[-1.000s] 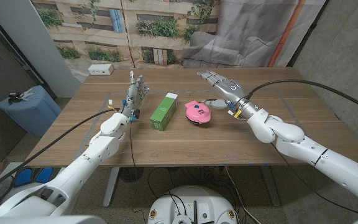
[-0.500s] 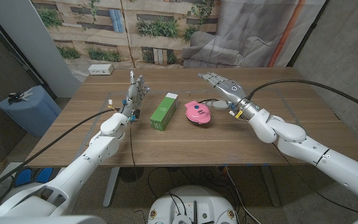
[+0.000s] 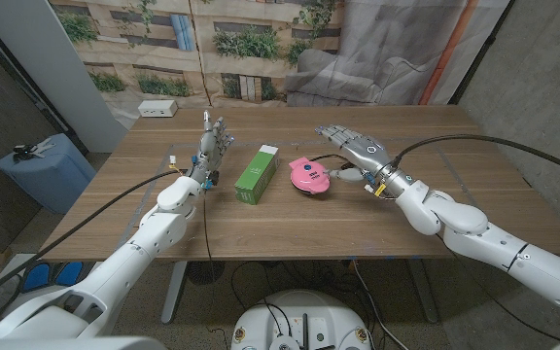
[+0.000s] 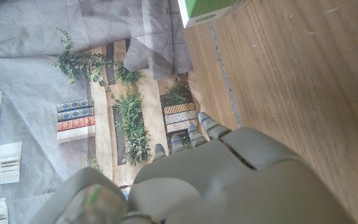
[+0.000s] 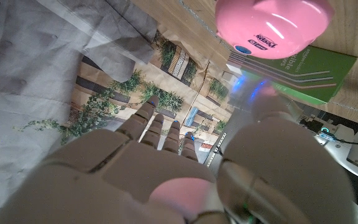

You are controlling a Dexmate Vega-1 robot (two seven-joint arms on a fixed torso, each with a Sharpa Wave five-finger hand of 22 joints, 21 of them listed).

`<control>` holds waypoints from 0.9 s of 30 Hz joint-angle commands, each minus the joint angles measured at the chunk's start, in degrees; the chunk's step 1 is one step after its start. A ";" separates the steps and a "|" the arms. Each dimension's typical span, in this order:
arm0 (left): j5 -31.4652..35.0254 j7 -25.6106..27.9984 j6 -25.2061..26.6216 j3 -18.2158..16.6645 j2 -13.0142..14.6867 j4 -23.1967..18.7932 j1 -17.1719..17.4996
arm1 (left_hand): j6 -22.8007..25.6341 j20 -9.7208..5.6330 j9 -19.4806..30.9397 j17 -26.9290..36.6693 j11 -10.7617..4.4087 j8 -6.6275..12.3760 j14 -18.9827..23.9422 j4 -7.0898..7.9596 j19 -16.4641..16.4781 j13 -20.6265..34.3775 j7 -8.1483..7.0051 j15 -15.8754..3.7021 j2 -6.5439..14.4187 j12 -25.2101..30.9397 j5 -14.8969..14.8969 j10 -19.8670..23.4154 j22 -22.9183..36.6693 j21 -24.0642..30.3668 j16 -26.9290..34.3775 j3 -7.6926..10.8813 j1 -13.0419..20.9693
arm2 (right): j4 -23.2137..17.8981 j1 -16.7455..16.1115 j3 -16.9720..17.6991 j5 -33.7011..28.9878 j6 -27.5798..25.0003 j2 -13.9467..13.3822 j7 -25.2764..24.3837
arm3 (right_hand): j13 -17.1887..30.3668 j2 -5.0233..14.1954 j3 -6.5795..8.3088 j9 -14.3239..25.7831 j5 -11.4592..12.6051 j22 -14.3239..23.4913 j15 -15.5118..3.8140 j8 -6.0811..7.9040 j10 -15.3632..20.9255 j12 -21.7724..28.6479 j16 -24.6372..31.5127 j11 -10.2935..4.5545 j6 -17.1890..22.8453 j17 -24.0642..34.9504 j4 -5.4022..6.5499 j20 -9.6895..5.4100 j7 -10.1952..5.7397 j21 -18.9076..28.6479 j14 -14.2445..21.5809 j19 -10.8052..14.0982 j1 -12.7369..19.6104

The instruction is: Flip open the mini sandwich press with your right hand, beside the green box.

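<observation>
The pink mini sandwich press [image 3: 309,177] sits closed on the table, just right of the green box [image 3: 257,173]. My right hand [image 3: 354,153] hovers open a little to the right of the press, fingers spread, touching nothing. In the right wrist view the press [image 5: 272,25] and the green box [image 5: 303,71] lie beyond my right hand [image 5: 166,168]. My left hand [image 3: 212,146] stands upright left of the box, fingers apart and empty. The left wrist view shows the palm side of my left hand [image 4: 222,168] and a corner of the green box [image 4: 207,9].
A white power strip [image 3: 157,109] lies at the table's far left corner. A blue bin [image 3: 42,170] stands on the floor off the table's left side. A printed backdrop and grey cloth hang behind the table [image 3: 290,228].
My right hand has dropped lower and drawn a little nearer the table's front, staying right of the press. The left hand, box and press have not moved.
</observation>
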 commanded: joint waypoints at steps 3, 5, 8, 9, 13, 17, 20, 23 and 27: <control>0.01 -0.01 -0.02 0.01 -0.01 0.04 -0.01 | -1.95 -0.22 0.26 0.20 0.12 0.29 -0.45 0.04 0.21 0.14 -0.46 -2.10 2.99 0.38 0.25 -0.33 0.15 0.37 0.16 -0.43 -0.02 | -0.66 -2.68 -0.54 -3.68 -0.80 -1.12 -3.93 | 0.14 -0.08 -0.45 0.18 -0.02 0.12 -0.31 0.30 1.40 0.52 0.73 -0.04 1.14 0.33 0.22 0.09 -0.35 0.49 0.96 0.80 -0.54; 0.00 -0.01 -0.01 0.01 -0.01 0.04 -0.01 | -1.94 -0.20 0.26 0.20 0.09 0.30 -0.44 0.04 0.20 0.14 -0.46 -2.13 2.99 0.39 0.25 -0.30 0.15 0.37 0.17 -0.43 -0.02 | -0.66 -2.84 -0.75 -4.07 -0.86 -1.10 -4.15 | 0.15 -0.13 -0.51 0.19 -0.02 0.12 -0.59 0.28 1.44 0.51 0.81 -0.03 1.20 0.33 0.19 -0.08 -0.35 0.58 1.23 1.11 -0.61; 0.01 -0.01 -0.02 0.01 -0.01 0.04 -0.01 | -1.94 -0.21 0.26 0.20 -0.10 0.29 -0.43 0.04 0.20 0.14 -0.46 -2.10 2.99 0.31 0.25 -0.51 0.15 0.37 0.17 -0.43 -0.02 | -0.50 -3.07 -1.14 -4.89 -1.04 -1.01 -4.73 | 0.15 -0.19 -0.56 0.19 -0.02 0.12 -0.71 0.21 1.56 0.52 0.84 -0.01 1.13 0.32 0.12 -0.18 -0.28 0.61 1.36 1.31 -0.64; 0.01 -0.01 -0.01 0.01 -0.01 0.04 -0.01 | -1.94 -0.23 0.26 0.20 -0.07 0.29 -0.42 0.04 0.19 0.14 -0.46 -2.13 2.99 0.32 0.25 -0.48 0.15 0.36 0.17 -0.43 -0.02 | -0.54 -3.22 -1.20 -5.03 -1.32 -0.94 -4.72 | 0.16 -0.21 -0.56 0.19 -0.01 0.12 -0.74 0.20 1.58 0.52 0.85 -0.04 1.12 0.32 0.09 -0.21 -0.27 0.62 1.41 1.35 -0.63; 0.01 -0.01 -0.01 0.01 -0.01 0.04 -0.01 | -1.95 -0.23 0.26 0.20 -0.05 0.29 -0.40 0.04 0.18 0.14 -0.46 -2.13 2.98 0.38 0.25 -0.33 0.15 0.36 0.18 -0.43 -0.01 | -0.03 -3.43 -1.71 -5.98 -1.59 -0.83 -5.57 | 0.16 -0.25 -0.58 0.19 -0.01 0.11 -0.76 0.11 1.59 0.50 0.88 -0.02 0.95 0.31 -0.01 -0.30 -0.08 0.62 1.57 1.47 -0.58; 0.00 -0.01 -0.01 0.01 -0.01 0.04 -0.01 | -2.00 -0.19 0.26 0.20 0.09 0.27 -0.37 0.04 0.17 0.14 -0.46 -2.14 2.98 0.38 0.25 -0.32 0.15 0.35 0.19 -0.43 -0.01 | 0.75 -3.66 -2.22 -6.85 -2.31 -0.39 -6.87 | 0.16 -0.26 -0.57 0.20 0.00 0.11 -0.78 0.10 1.61 0.48 0.88 -0.08 0.95 0.30 -0.07 -0.34 -0.08 0.61 1.60 1.51 -0.52; 0.00 -0.01 -0.01 0.01 -0.01 0.03 -0.01 | -2.02 -0.20 0.26 0.20 0.03 0.26 -0.41 0.03 0.18 0.14 -0.46 -2.13 2.98 0.37 0.26 -0.35 0.15 0.36 0.18 -0.43 -0.01 | 1.47 -3.58 -2.72 -7.55 -2.79 -0.02 -7.66 | 0.16 -0.27 -0.55 0.20 0.01 0.11 -0.80 0.08 1.63 0.48 0.86 -0.08 0.94 0.29 -0.16 -0.43 -0.03 0.61 1.62 1.60 -0.42; 0.00 -0.01 -0.01 0.00 -0.01 0.03 -0.01 | -1.99 -0.20 0.26 0.20 0.03 0.27 -0.41 0.04 0.20 0.14 -0.46 -2.12 2.99 0.37 0.26 -0.35 0.15 0.37 0.17 -0.43 -0.01 | 2.38 -3.33 -3.32 -8.17 -3.16 0.36 -8.43 | 0.17 -0.29 -0.53 0.20 0.02 0.11 -0.86 0.03 1.73 0.49 0.88 -0.11 0.83 0.28 -0.28 -0.48 -0.16 0.60 1.74 1.67 -0.27; 0.00 -0.01 -0.01 0.00 -0.01 0.03 -0.01 | -1.99 -0.20 0.26 0.20 0.00 0.27 -0.44 0.04 0.18 0.14 -0.47 -2.11 2.99 0.35 0.26 -0.40 0.16 0.36 0.16 -0.42 -0.01 | 4.00 -2.74 -4.24 -8.96 -3.32 1.06 -10.23 | 0.17 -0.30 -0.47 0.20 0.03 0.11 -0.99 0.03 1.83 0.49 0.87 -0.16 0.83 0.27 -0.47 -0.52 -0.34 0.58 1.82 1.74 0.00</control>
